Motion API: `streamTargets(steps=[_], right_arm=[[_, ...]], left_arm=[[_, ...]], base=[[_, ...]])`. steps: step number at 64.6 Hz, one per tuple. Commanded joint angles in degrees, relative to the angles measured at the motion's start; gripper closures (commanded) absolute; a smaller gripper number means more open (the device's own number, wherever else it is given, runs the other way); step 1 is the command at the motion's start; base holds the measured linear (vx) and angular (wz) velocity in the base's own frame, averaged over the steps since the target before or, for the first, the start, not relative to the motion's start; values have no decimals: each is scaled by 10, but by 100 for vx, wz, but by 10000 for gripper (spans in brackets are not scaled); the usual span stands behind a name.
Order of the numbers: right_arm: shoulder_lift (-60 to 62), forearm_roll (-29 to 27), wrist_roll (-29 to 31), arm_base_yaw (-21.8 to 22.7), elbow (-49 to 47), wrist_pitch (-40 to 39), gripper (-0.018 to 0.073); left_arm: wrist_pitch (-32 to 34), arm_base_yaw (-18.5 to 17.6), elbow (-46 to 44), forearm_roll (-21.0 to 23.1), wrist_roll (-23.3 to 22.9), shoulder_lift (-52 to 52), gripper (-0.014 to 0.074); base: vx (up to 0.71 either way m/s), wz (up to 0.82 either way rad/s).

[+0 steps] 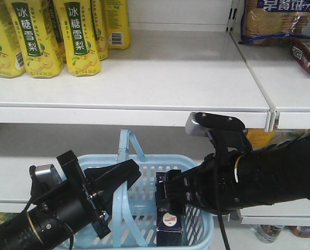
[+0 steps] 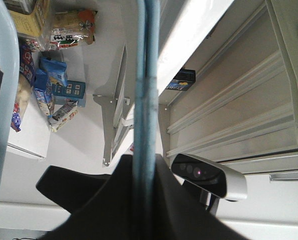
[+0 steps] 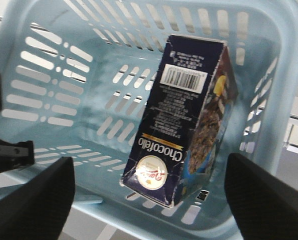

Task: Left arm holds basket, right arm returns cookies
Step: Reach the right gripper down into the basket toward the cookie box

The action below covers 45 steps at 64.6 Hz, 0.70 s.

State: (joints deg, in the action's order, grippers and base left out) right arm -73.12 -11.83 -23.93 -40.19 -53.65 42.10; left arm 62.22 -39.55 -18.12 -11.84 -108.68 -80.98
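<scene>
- Jaws of the right arm (image 3: 150, 197) gape wide, empty, poised just over the cookies (image 3: 184, 115), lying on their long narrow side at the right inside the basket (image 3: 53, 75).
- Jaws of the left arm (image 1: 122, 179) clamp the basket's handle.
- Light, stiff cardboard, I'd say: pinch the broad faces.

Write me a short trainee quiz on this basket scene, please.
1. True or false: the box lies on a shelf.
2. What does the left gripper clamp? A) the handle of the basket; B) the box; C) a bottle.
3. Is the right gripper open or shut?
Key: 1 false, it is in the basket; 2 A; 3 open.
</scene>
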Motion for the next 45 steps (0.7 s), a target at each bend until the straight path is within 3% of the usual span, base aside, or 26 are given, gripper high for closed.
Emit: streamTargets(steps=[1, 13, 26, 45], right_arm=[[12, 12, -15, 0, -19, -22, -11], [3, 38, -40, -1, -18, -31, -7], [-19, 59, -57, -33, -18, -51, -7], [-47, 74, -65, -33, -18, -80, -7]], left_arm=[[165, -4, -15, 9, 0, 19, 596], [165, -4, -15, 9, 0, 19, 596], [165, -4, -15, 9, 0, 19, 596], [165, -4, -15, 9, 0, 19, 596]], base=[[0, 0], [0, 0], [0, 0], [0, 0]])
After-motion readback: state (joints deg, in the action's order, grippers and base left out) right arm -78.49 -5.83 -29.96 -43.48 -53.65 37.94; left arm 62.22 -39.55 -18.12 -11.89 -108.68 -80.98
